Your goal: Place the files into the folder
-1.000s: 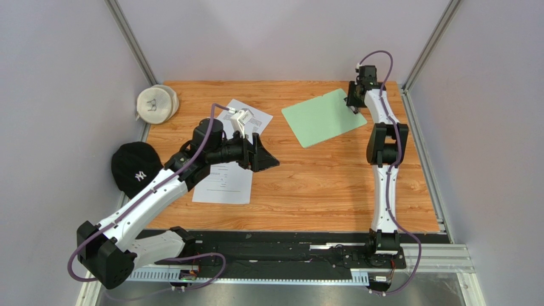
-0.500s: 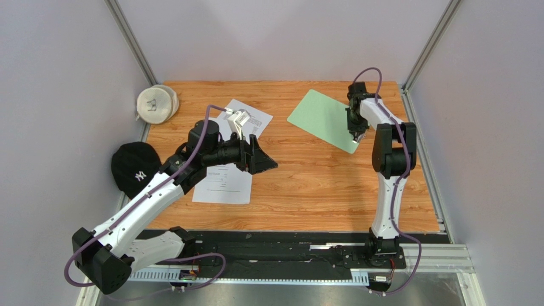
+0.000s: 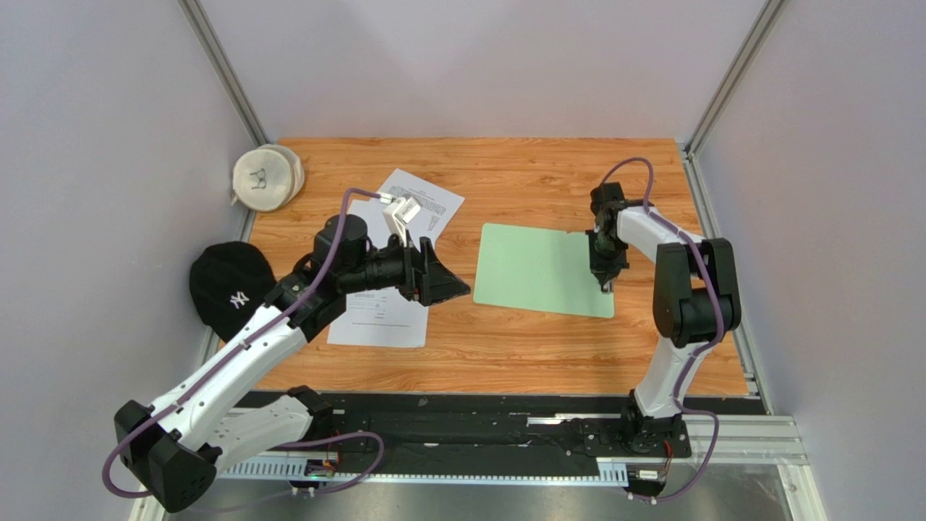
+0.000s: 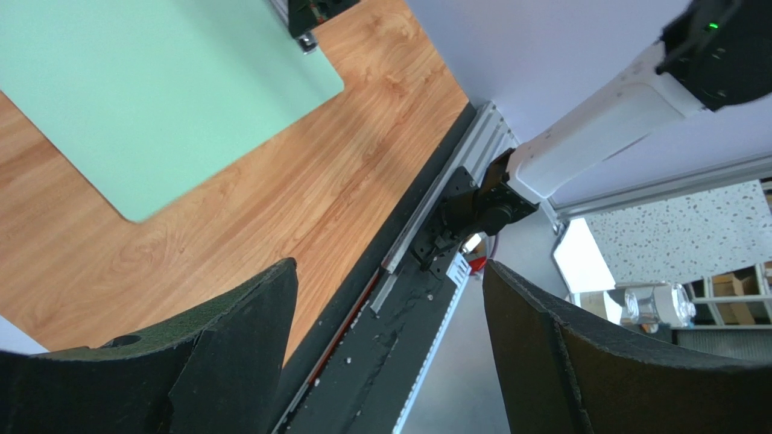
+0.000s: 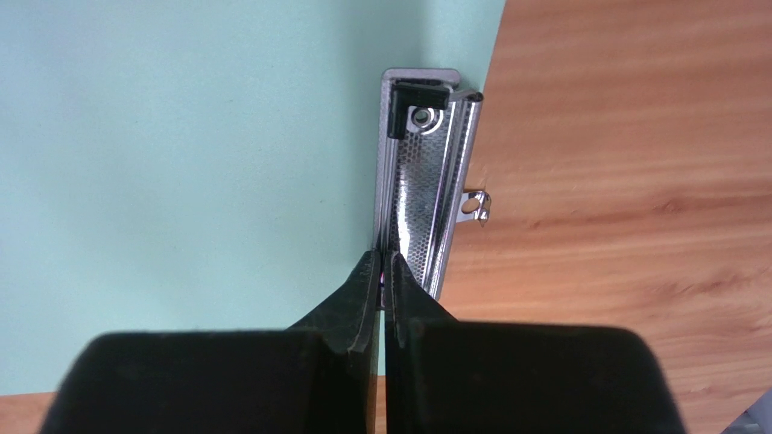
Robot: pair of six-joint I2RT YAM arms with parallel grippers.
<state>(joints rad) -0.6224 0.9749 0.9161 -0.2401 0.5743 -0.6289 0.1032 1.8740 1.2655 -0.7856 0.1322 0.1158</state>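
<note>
Right gripper [image 5: 381, 262]: jaws pressed together, no real gap. The tips sit on the inner edge of the metal clip [image 5: 421, 181], where metal meets green board. Cannot tell if a thin lip of the clip is caught between them. In the right wrist view the clip runs toward 12 o'clock from the tips, the clipboard [image 5: 181, 136] fills the 9 to 11 o'clock side, and bare wood fills the 3 o'clock side.

Top view: right gripper [image 3: 601, 277] points down onto the 3 o'clock short edge of the clipboard [image 3: 538, 269]. The board lies flat on the table [image 3: 543, 337], right of centre, long side running 9 to 3.

Left gripper [image 3: 448, 280]: jaws spread wide, nothing between them, held above the wood and aimed toward 3 o'clock. The clipboard's 9 o'clock edge is near the tips but apart from them. In the left wrist view the left gripper [image 4: 390, 271] frames only wood and the rail. The clipboard [image 4: 154, 90] sits at 10 to 11 o'clock, outside the jaws.

Papers [image 3: 435, 201]: flat on the table at 9 to 11 o'clock from the left jaws, partly under the left arm. One sheet is toward 12 o'clock and another toward 6, overlapping. Well apart from the clipboard, none on it.

Black cap [image 3: 228, 284] at the table's 9 o'clock edge; white cap [image 3: 266, 176] in the 10 o'clock corner.
</note>
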